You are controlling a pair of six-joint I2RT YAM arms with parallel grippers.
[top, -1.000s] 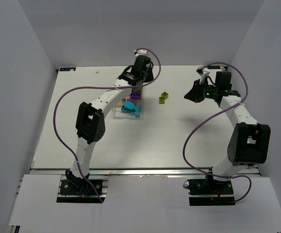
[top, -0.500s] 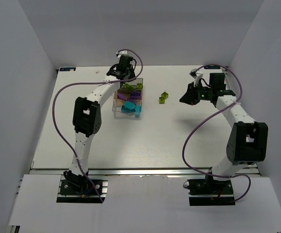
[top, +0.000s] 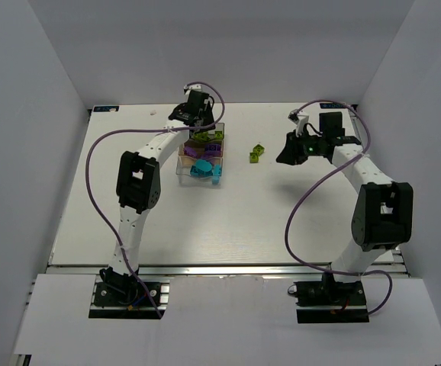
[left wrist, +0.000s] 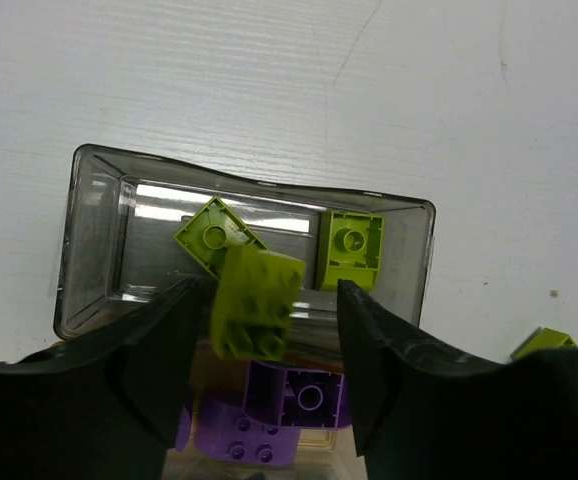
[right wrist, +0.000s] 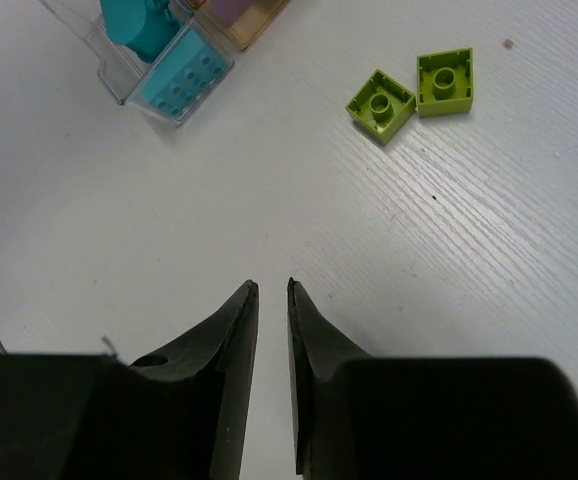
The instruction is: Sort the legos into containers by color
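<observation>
My left gripper (left wrist: 266,290) is open above the smoky grey bin (left wrist: 89,200). A lime lego (left wrist: 257,303) sits loose between its fingers, close to the left one and apart from the right one. Two lime legos (left wrist: 217,232) (left wrist: 351,248) lie in the grey bin. Purple legos (left wrist: 294,395) lie in the amber bin (right wrist: 254,15) beside it. Cyan legos (right wrist: 179,75) fill the clear bin (right wrist: 109,75). My right gripper (right wrist: 272,285) is slightly open and empty, above the table short of two lime legos (right wrist: 380,105) (right wrist: 445,82).
The three bins stand in a row at the table's far middle (top: 201,152), with the two loose lime legos (top: 256,152) to their right. The right gripper (top: 283,151) hovers just right of those. Grey walls enclose the table.
My left gripper swung left from the bins' right end to over the grey bin and has opened around the lime lego. My right gripper moved left toward the two loose lime legos.
</observation>
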